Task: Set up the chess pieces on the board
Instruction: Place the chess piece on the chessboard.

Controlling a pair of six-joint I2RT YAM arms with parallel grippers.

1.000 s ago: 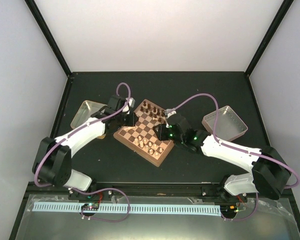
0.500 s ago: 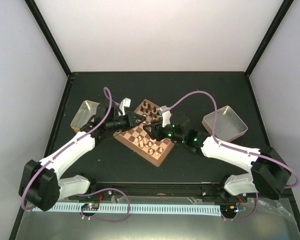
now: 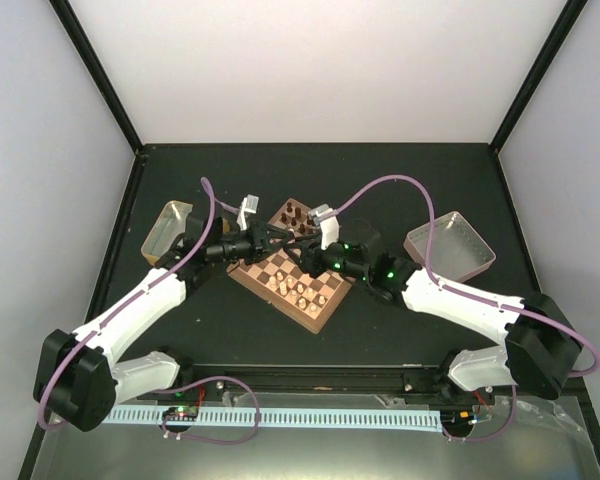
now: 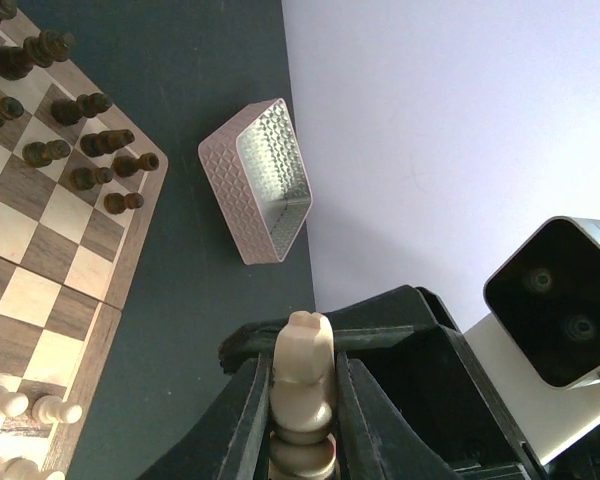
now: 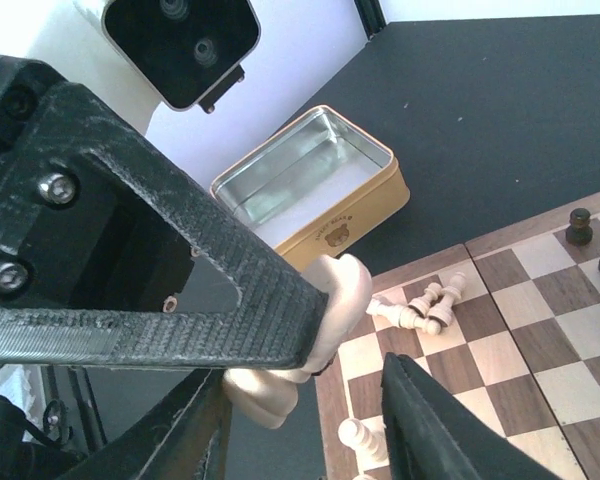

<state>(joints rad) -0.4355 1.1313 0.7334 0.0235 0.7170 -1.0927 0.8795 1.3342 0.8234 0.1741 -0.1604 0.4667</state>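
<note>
My left gripper (image 4: pixel 302 400) is shut on a pale cream chess piece (image 4: pixel 302 375), a knight by its shape, and holds it above the board (image 3: pixel 280 262). In the top view the left gripper (image 3: pixel 278 238) and right gripper (image 3: pixel 302 252) meet tip to tip over the board's far side. My right gripper (image 5: pixel 310 425) is open, its fingers on either side of the same cream piece (image 5: pixel 325 315), not closed on it. Dark pieces (image 4: pixel 75 140) stand in rows at the board's far corner. Cream pieces (image 3: pixel 302 290) stand near the front; some lie tipped over (image 5: pixel 420 310).
A gold tin (image 3: pixel 168 228) stands left of the board, seen open and empty in the right wrist view (image 5: pixel 310 185). A pink metal tray (image 3: pixel 450 245) stands at the right, also seen in the left wrist view (image 4: pixel 265 185). White walls frame the dark table.
My left gripper has risen higher above the board with the cream piece. My right gripper has moved left to meet it, its fingers now around the piece.
</note>
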